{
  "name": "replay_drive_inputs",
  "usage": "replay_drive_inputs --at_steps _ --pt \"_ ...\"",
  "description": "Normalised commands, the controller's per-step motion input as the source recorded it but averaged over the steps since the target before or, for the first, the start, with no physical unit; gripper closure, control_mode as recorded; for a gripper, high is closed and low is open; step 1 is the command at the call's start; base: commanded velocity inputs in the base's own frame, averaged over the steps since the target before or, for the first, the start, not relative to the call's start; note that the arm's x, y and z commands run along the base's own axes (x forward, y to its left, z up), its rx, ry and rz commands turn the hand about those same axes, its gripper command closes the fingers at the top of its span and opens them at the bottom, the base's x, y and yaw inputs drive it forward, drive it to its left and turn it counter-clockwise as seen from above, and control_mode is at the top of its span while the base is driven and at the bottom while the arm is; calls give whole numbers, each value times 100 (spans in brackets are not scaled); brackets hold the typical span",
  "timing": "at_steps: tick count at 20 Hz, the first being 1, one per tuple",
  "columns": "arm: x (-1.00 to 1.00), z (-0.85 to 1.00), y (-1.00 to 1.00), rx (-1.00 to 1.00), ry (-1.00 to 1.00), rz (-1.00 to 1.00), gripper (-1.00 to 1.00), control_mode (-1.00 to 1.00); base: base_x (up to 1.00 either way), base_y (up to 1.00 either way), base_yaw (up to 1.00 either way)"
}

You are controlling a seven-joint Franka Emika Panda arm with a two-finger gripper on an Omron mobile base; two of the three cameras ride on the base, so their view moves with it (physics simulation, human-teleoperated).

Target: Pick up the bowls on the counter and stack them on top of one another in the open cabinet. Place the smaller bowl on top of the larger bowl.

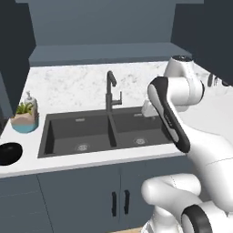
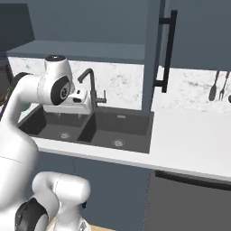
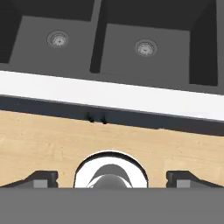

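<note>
Over the sink [image 1: 77, 132]: my gripper [image 3: 111, 177] is hanging with its tips spread wide, nothing between them.
Faucet [image 1: 110, 91]: rising between the basins, blocking the straight way left.
Left counter [image 1: 18, 164]: the black bowl [image 1: 9, 153] and plant pot [image 1: 25, 119] are crowding it.
Open cabinet [image 1: 104, 52]: its shelf is lying bare above the faucet.

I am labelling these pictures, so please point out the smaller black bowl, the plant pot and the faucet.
smaller bowl [image 1: 10, 153]: left base view, on its dark inside.
plant pot [image 1: 25, 124]: left base view, on its teal front wall.
faucet [image 1: 109, 93]: left base view, on its upright dark stem.
</note>
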Motion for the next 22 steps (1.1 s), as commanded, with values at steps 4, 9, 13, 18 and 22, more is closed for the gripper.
replay_drive_inputs --at_steps 4,9,13,18,22 --pt "0 0 0 0 0 0 -100 100 -96 48 18" --pt "0 0 0 0 0 0 -100 100 -63 73 15" --pt "0 0 0 0 0 0 -100 100 -31 99 10" --pt "0 0 0 0 0 0 -100 100 -12 100 6" --pt "0 0 0 0 0 0 -100 100 0 100 0"
